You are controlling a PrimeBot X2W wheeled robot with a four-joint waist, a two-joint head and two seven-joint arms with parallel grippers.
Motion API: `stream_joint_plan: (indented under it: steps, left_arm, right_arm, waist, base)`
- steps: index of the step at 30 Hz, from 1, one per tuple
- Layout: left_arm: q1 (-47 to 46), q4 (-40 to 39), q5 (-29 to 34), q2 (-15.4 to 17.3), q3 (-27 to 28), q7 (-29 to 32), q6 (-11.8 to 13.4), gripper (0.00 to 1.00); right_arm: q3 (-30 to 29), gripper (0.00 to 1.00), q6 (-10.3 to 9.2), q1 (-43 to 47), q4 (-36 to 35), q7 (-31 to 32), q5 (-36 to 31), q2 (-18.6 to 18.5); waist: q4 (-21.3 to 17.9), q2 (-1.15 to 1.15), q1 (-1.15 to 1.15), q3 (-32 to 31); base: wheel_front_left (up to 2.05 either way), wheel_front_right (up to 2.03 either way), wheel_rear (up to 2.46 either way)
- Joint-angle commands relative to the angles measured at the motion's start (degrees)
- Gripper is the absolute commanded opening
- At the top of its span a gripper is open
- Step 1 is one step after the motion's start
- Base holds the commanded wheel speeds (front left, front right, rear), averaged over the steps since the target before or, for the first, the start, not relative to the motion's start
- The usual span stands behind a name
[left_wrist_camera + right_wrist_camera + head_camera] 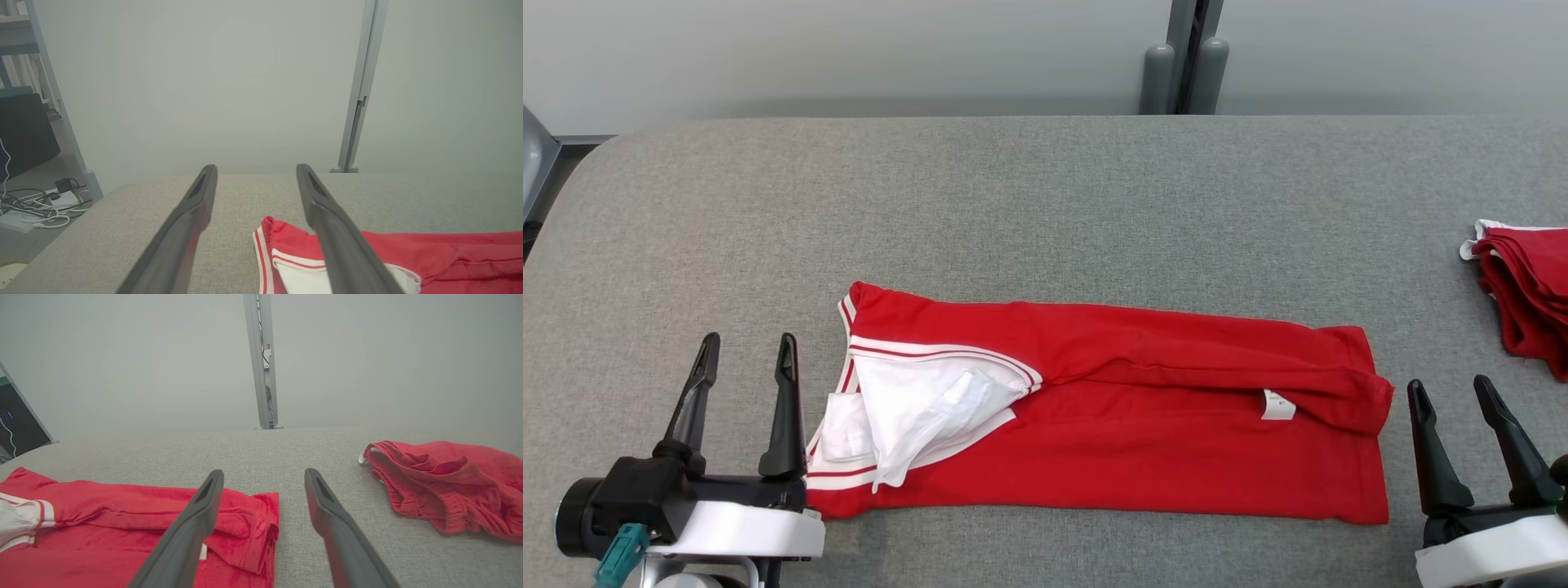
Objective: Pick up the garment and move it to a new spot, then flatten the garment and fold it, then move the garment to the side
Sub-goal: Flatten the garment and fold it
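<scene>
I have the red shirt lying folded lengthwise on the grey surface, its long axis running side to side between my arms. The left tool sits just beside the collar end and the right tool just off the hem end. Both are spread wide, holding nothing.

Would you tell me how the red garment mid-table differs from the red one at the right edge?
The middle garment lies spread in a long flat strip; the right-edge garment is bunched in a heap. The middle garment shows a broad white, red-striped trim; the right-edge garment shows just a scrap of white. Both are red, on the grey table.
</scene>
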Motion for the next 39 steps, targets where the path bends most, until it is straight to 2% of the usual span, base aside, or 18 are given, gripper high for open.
stream_joint_plan:
  steps: [1,11,19,24,29,39]
  left_arm:
    - [0.15,0.44,0.51,-0.13,0.29,-0.04,-0.48,1.00]
    - [-1.82,1.94,1.31,-0.72,0.20,-0.04,-1.37,1.00]
    - [-3.85,2.52,1.83,-1.54,-0.29,-0.04,-1.93,1.00]
    - [-5.10,3.04,2.25,-2.12,-0.43,-0.05,-2.43,1.00]
    - [-5.31,3.50,2.66,-2.98,-0.23,-0.05,-2.72,1.00]
    - [-5.70,3.88,3.19,-3.89,0.49,-0.05,-3.23,1.00]
  right_arm:
    - [-0.25,1.00,0.02,0.51,-0.10,0.30,-0.32,-0.36]
    - [-1.26,1.00,0.02,-1.81,0.27,0.13,-0.14,-1.05]
    - [-2.78,1.00,0.02,-7.66,8.34,0.46,0.93,-1.21]
    - [0.34,1.00,0.02,-11.33,15.51,0.06,2.17,-1.01]
    - [3.09,1.00,0.02,-11.00,20.99,0.72,3.92,-0.16]
    - [7.34,1.00,0.08,-5.71,22.05,3.03,7.62,2.41]
  waist:
    - [0.11,0.00,0.00,0.01]
    - [0.74,0.00,0.00,1.87]
    - [1.62,0.00,0.00,4.79]
    - [2.11,0.00,0.00,6.33]
    - [2.47,0.00,0.00,6.86]
    - [2.29,0.00,0.00,7.36]
  base:
    - [0.00,0.00,0.00]
    - [0.00,0.00,0.00]
    - [0.00,0.00,0.00]
    - [0.00,0.00,0.00]
    - [0.00,0.00,0.00]
    - [0.00,0.00,0.00]
